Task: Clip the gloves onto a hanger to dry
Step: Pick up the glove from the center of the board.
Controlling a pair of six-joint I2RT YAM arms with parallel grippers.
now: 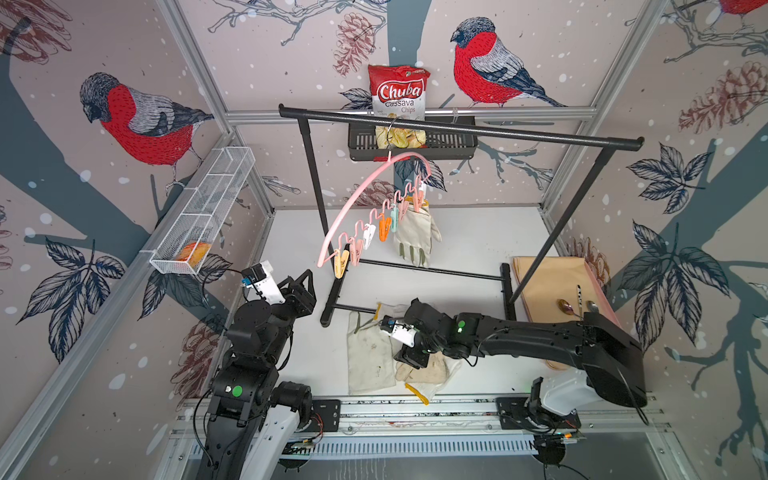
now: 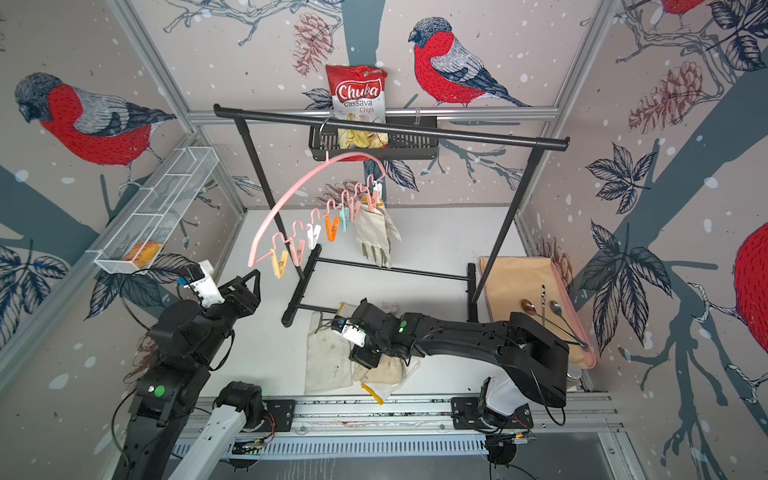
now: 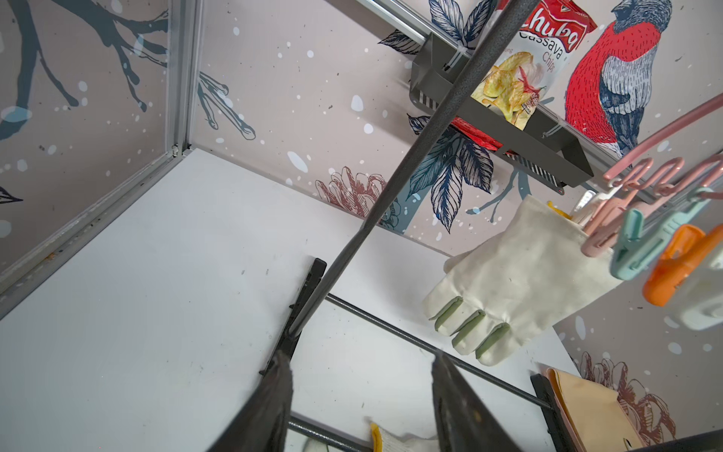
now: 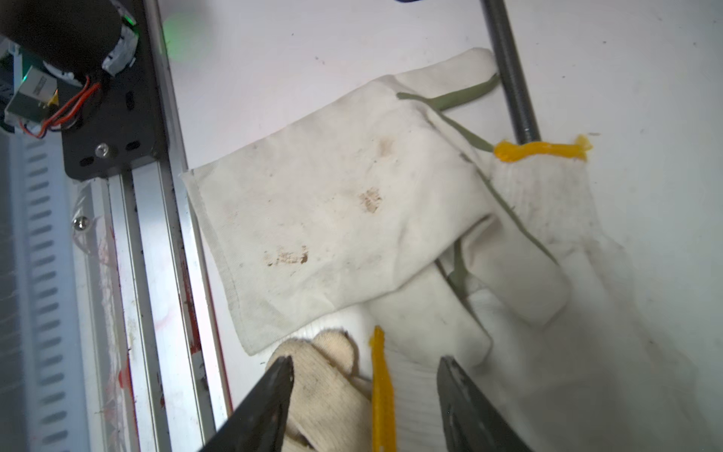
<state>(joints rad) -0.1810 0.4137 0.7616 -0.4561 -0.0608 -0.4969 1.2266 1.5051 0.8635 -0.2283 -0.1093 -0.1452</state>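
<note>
Though unclear from above, right pincer (image 4: pixel 365 362) spread over gloves (image 4: pixel 332 219), wrist view

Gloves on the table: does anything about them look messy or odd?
Yes. The gloves lie in an overlapping heap by the front rail; the large off-white glove has brown stains, and a knitted glove's yellow cuff lies over the rack's base bar.

Left hand (image 3: pixel 360 366) raised, jaws apart, empty. Right hand (image 4: pixel 365 370) low, pointing down, jaws apart.
</note>
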